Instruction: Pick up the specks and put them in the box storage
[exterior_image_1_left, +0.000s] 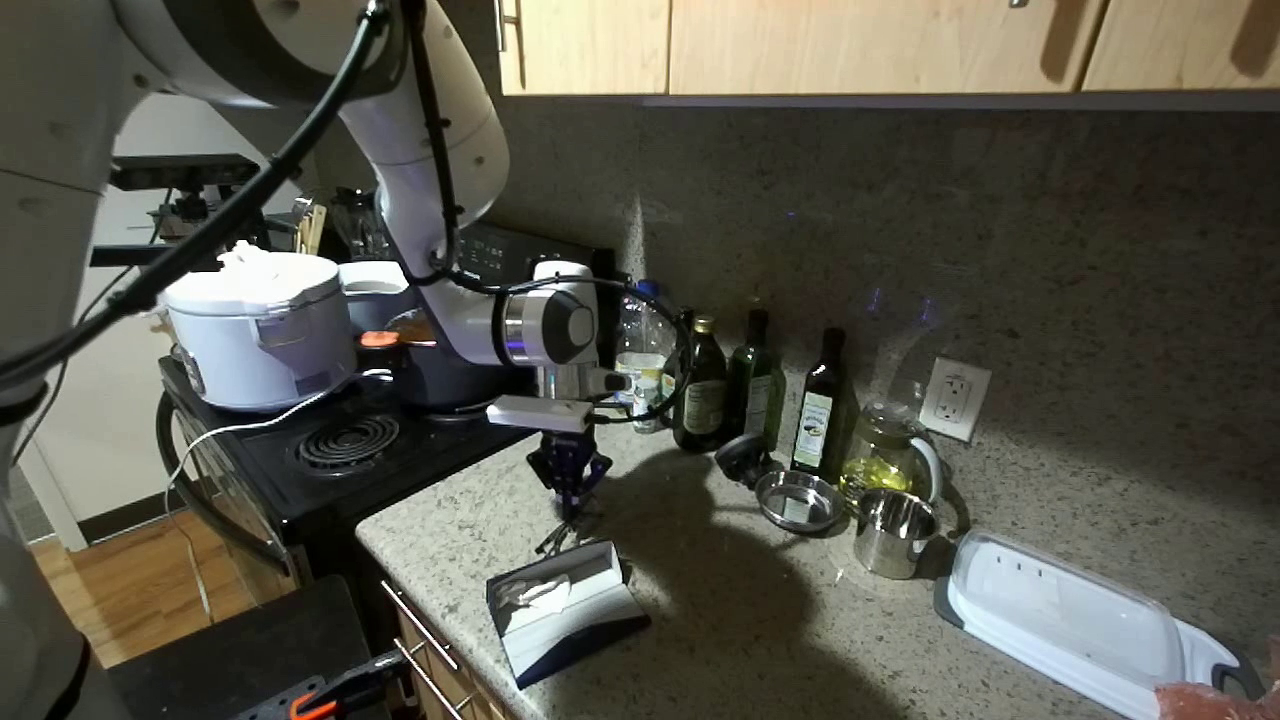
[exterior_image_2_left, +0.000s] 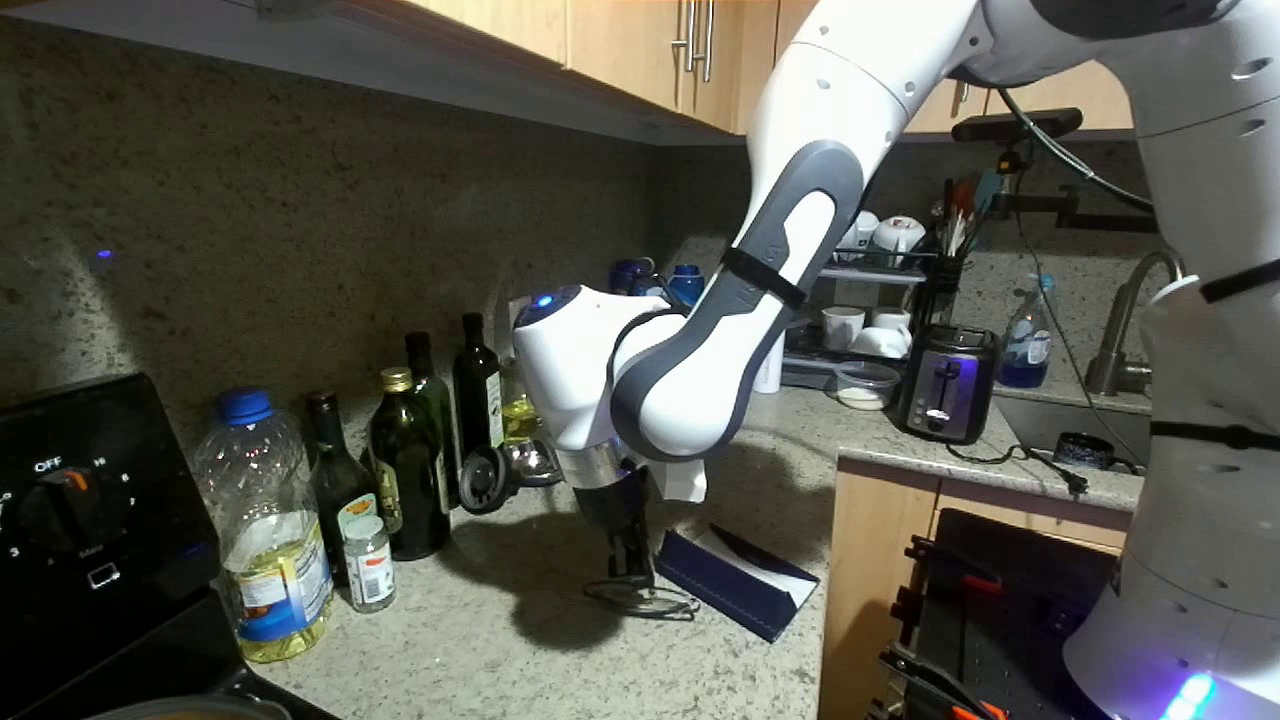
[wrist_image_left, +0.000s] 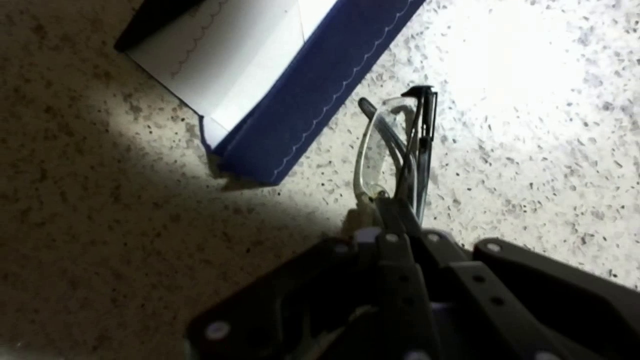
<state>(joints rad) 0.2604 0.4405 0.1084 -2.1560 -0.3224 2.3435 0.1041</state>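
Observation:
The specks are a pair of dark, thin-framed glasses (wrist_image_left: 426, 150) with clear lenses, also visible in both exterior views (exterior_image_1_left: 556, 540) (exterior_image_2_left: 660, 604). My gripper (wrist_image_left: 397, 205) points down with its fingers close together on the middle of the glasses, near the bridge. It also shows in both exterior views (exterior_image_1_left: 568, 515) (exterior_image_2_left: 632, 575). The glasses are at or just above the countertop; I cannot tell which. The box storage is an open dark blue case (wrist_image_left: 330, 90) with a pale inside, lying beside the glasses (exterior_image_1_left: 580, 625) (exterior_image_2_left: 720, 590). A white crumpled thing (exterior_image_1_left: 540, 594) lies in it.
Dark bottles (exterior_image_1_left: 703, 395), a steel dish (exterior_image_1_left: 798, 502), a steel cup (exterior_image_1_left: 895, 540) and a glass pitcher (exterior_image_1_left: 885, 455) stand by the wall. A white tray with a clear lid (exterior_image_1_left: 1070, 610) lies farther along. The case is near the counter's front edge; a stove (exterior_image_1_left: 345, 440) adjoins.

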